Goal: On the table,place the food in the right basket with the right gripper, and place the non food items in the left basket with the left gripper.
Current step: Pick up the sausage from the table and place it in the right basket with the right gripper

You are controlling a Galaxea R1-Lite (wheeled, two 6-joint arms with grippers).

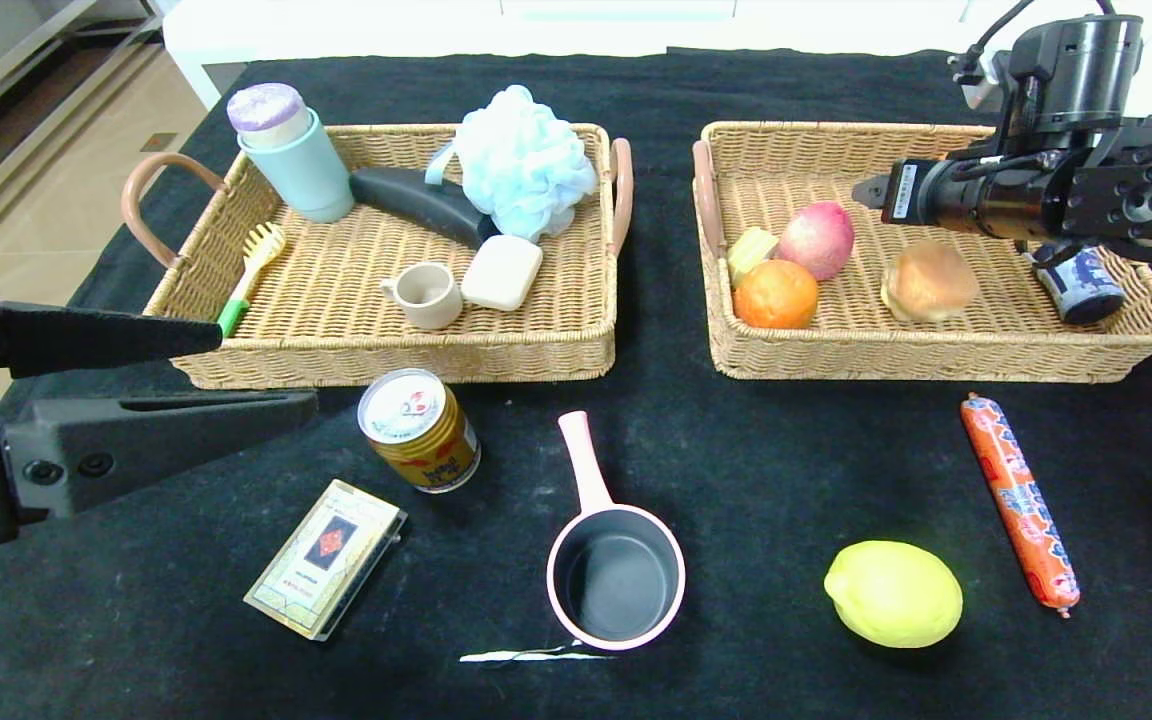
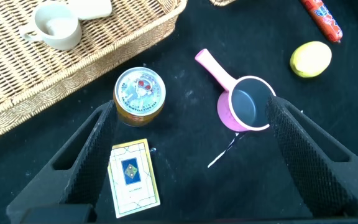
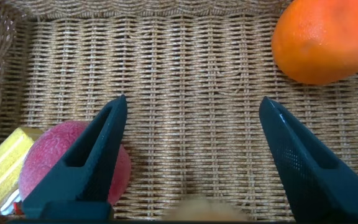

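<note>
My right gripper [image 1: 876, 192] is open and empty above the right basket [image 1: 936, 355]; its own view [image 3: 193, 102] shows wicker between the fingers. A brown bun [image 1: 929, 282] lies in that basket below it. My left gripper [image 1: 266, 370] is open and empty, raised over the table's left front [image 2: 190, 106]. On the black cloth lie the gold can [image 1: 419, 416], card box [image 1: 326, 557], pink saucepan [image 1: 616, 570], lemon [image 1: 893, 593] and sausage stick [image 1: 1019, 500]. In the left wrist view the can [image 2: 140, 93] and box [image 2: 133, 177] are near one finger, the saucepan [image 2: 247, 102] near the other.
The left basket [image 1: 386, 355] holds a mint bottle [image 1: 294, 160], blue loofah [image 1: 523, 160], dark object [image 1: 416, 200], cream cup [image 1: 426, 295], soap [image 1: 502, 271] and brush [image 1: 251, 270]. The right basket also holds an apple [image 1: 818, 238], orange [image 1: 776, 293] and small can [image 1: 1081, 283]. A white tear [image 1: 526, 656] marks the cloth.
</note>
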